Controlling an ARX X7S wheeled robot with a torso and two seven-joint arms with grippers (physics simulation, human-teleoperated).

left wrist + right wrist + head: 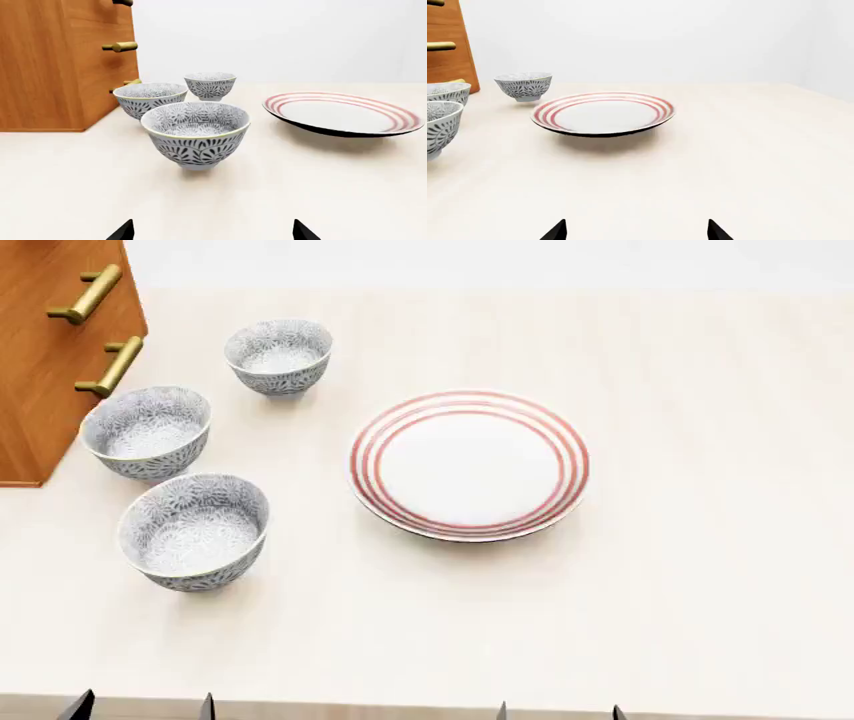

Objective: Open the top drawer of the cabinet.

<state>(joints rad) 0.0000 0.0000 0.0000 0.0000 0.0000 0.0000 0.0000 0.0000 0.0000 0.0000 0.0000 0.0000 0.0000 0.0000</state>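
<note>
Desk (694, 620) carries everything. Cabinet (40, 390) stands at its far left corner, brass handles (110, 365) facing the bowls; the top drawer lies above my views. Red-striped plate (469, 465) sits centre, three patterned bowls (195, 530) between it and cabinet. My left tool (212, 232) and right tool (636, 231) hover wide, empty.

No words, numbers, labels or brand marks can be read anywhere around me. The cabinet (54, 360) is plain wood, the three bowls (195, 530) carry only a leaf-like pattern, and the plate (469, 464) has only red rings at its rim. The tabletop (694, 590) is unmarked.
</note>
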